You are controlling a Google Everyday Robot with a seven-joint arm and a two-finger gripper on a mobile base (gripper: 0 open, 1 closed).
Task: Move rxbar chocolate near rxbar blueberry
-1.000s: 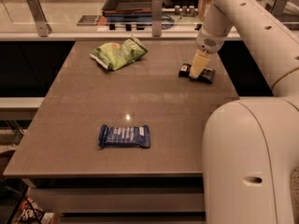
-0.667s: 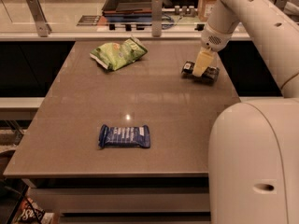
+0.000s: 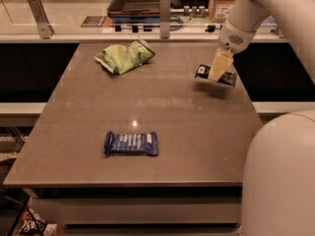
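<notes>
The claw (image 3: 219, 72) is seen over the far right part of the counter (image 3: 172, 113), hanging from the pale arm (image 3: 253, 11) that comes down from the upper right. It is closed on the rxbar chocolate (image 3: 230, 78), which is clamped crosswise between its yellowish fingers (image 3: 220, 63), so that the black wrapper sticks out on both sides, the white label patch showing at the left end. The bar is held slightly clear of the counter, and a soft shadow is cast on the surface just beneath it. The rxbar blueberry (image 3: 131, 143) is found well apart from the claw, to its left and much nearer the front edge, lying flat with its long side parallel to that edge. A green chip bag (image 3: 124, 57) is seen to the left of the claw, at about the same depth, near the back edge. The robot's rounded white body (image 3: 280, 181) fills the corner below and right of the claw.
</notes>
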